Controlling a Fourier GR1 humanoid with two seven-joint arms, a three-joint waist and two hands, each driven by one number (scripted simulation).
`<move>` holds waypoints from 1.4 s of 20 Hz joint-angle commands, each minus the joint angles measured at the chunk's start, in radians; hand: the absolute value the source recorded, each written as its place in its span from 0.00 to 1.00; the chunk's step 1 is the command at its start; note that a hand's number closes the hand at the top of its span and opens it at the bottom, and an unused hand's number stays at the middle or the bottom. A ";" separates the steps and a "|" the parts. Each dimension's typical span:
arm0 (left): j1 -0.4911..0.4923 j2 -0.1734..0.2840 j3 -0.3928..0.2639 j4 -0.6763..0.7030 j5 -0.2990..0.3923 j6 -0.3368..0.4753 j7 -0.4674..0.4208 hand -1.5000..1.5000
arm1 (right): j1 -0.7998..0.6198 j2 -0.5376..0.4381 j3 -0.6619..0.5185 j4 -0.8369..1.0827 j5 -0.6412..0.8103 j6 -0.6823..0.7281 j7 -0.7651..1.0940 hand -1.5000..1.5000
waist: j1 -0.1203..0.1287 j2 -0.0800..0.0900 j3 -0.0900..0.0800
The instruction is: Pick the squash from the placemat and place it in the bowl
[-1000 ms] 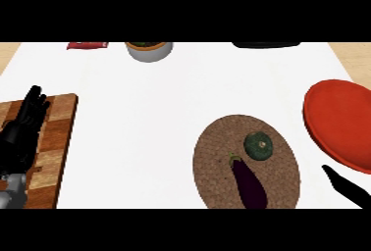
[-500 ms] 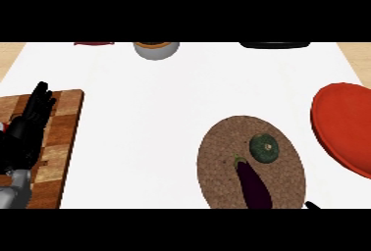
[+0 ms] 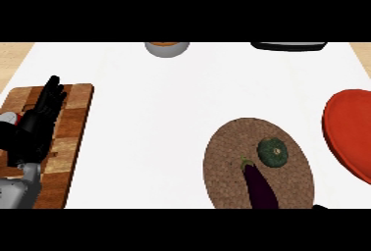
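Observation:
A round green squash (image 3: pixel 273 151) lies on the right half of a brown woven placemat (image 3: pixel 226 158), beside a dark purple eggplant (image 3: pixel 259 187). The red bowl (image 3: pixel 351 131) sits right of the placemat, cut off by the view's edge. My left hand (image 3: pixel 39 121) rests open at the far left over a wooden cutting board (image 3: pixel 72 128), fingers straight and pointing away, far from the squash. Only a small dark tip of my right hand (image 3: pixel 319 206) shows at the lower edge, below and right of the placemat; the rest of it is hidden.
A grey cup (image 3: pixel 167 48) stands at the counter's far edge. A black object (image 3: pixel 288 46) lies at the far right. The white counter (image 3: pixel 159 122) stretches between the cutting board and the placemat.
My right hand has dropped toward the lower edge until only a tip shows. The view has shifted, so the placemat and bowl sit further right. The left hand stays over the board.

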 commanded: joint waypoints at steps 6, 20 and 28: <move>-0.020 -0.006 0.010 0.022 0.006 -0.030 -0.002 0.50 | -0.312 0.059 -0.015 0.125 -0.231 0.391 0.266 0.00 | 0.024 0.004 0.003; -0.005 0.001 0.047 0.029 0.010 -0.052 0.017 0.50 | -0.492 0.128 -0.013 0.439 -0.462 0.547 0.346 0.00 | -0.004 -0.005 0.004; 0.025 0.004 0.073 0.006 -0.001 -0.065 0.017 0.50 | -0.578 0.110 0.051 0.553 -0.276 0.531 0.279 0.00 | -0.010 -0.009 0.006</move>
